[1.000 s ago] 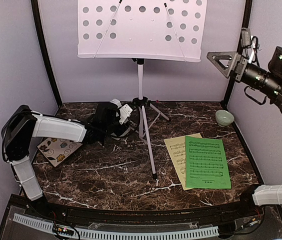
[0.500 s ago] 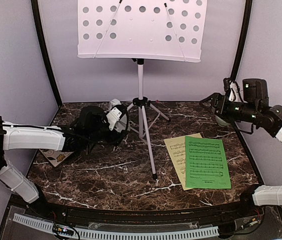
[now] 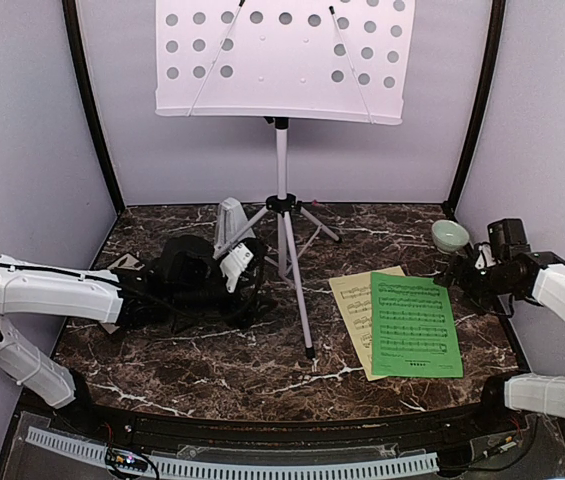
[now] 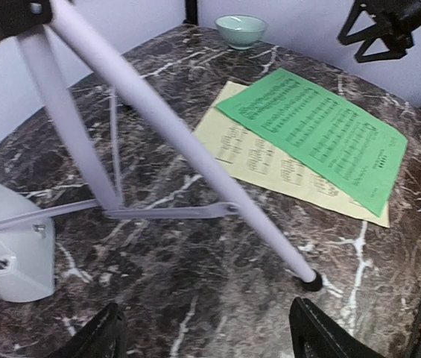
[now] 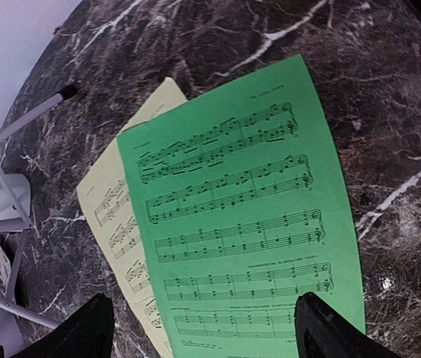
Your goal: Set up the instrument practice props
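Glossy marbled table (image 3: 212, 352) — matt green paper sheet (image 3: 416, 325)

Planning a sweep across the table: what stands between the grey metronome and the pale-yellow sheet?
The front leg of the music stand crosses between the metronome and the pale-yellow sheet; the top and left wrist views show it.
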Controlling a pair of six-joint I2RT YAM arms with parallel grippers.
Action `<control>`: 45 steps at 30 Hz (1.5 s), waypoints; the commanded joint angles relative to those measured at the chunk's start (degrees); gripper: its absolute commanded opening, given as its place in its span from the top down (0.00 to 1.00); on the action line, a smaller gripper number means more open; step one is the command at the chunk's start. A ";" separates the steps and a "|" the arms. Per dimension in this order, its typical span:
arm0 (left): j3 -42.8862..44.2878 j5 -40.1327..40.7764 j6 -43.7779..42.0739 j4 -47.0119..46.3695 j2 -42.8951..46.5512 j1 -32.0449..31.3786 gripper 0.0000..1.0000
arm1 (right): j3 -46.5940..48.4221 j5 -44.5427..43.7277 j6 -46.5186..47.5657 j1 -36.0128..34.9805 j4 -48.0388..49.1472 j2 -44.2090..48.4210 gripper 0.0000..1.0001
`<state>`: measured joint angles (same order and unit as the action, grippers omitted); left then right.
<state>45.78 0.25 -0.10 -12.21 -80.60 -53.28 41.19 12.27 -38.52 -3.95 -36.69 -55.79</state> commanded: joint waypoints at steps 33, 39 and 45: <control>6.12 -5.71 9.04 -4.05 -10.15 -9.43 0.27 | -16.94 4.36 -25.16 -13.58 17.40 4.72 0.24; 7.65 -5.82 7.53 -5.24 -11.80 -10.07 0.28 | -16.09 -0.69 -26.10 -12.84 -1.12 13.15 0.27; 18.55 -7.74 8.43 2.70 -19.30 -11.05 0.36 | -22.37 -0.83 -28.98 -11.94 -0.25 18.36 0.29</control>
<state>57.95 -5.69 8.51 -14.13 -96.51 -63.40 21.56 13.85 -65.30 -16.53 -33.26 -37.95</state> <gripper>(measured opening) 0.662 0.711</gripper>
